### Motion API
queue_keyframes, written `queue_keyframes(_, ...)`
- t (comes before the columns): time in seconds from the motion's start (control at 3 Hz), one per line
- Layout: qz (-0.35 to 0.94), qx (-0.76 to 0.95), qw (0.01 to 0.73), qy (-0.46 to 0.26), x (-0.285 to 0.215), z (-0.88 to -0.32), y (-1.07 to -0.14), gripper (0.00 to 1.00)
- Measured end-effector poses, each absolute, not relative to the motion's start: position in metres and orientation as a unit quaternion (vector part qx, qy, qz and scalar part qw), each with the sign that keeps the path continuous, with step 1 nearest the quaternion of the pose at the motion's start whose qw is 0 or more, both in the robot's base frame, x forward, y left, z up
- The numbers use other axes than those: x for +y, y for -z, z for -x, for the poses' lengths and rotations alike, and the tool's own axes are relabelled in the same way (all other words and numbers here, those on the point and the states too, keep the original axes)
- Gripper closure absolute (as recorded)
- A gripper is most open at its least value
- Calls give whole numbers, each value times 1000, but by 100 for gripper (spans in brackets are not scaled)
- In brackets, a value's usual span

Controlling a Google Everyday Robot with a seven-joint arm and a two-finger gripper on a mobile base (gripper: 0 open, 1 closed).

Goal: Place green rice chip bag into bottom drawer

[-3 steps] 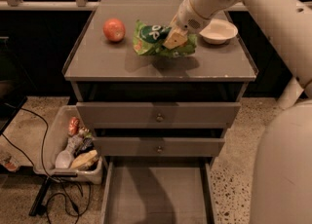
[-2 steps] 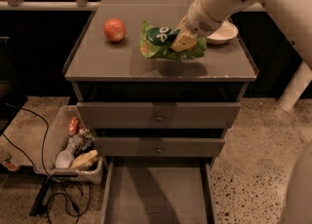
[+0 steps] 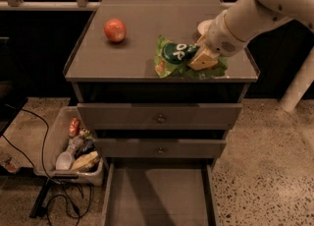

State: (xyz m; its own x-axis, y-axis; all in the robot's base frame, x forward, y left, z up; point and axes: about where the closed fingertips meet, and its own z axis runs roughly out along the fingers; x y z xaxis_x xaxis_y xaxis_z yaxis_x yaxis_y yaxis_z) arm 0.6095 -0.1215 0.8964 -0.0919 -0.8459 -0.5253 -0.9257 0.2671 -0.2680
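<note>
One crinkled bright green foil rice chip bag (image 3: 179,58), dark round logo facing up, is at the front right of the flat grey cabinet top (image 3: 127,55). We note the tan two-finger gripper (image 3: 203,59) at the bag's right side, fingers pinching the foil. One round red-orange apple (image 3: 115,30) sits well apart, back left. Three grey drawers below: two upper drawers (image 3: 159,114) are closed with one round knob each, and one wide shallow grey bottom drawer (image 3: 159,195) is pulled out. One grey plastic bin (image 3: 73,177) stands on the floor, left.
</note>
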Motion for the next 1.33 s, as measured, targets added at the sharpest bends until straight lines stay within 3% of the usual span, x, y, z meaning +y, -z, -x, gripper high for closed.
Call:
queue_keyframes(0.33, 588, 754, 285, -70, -132, -559, -876, 100)
queue_keyframes(1.33, 577, 762, 268, -118, -114, -551, -823, 100)
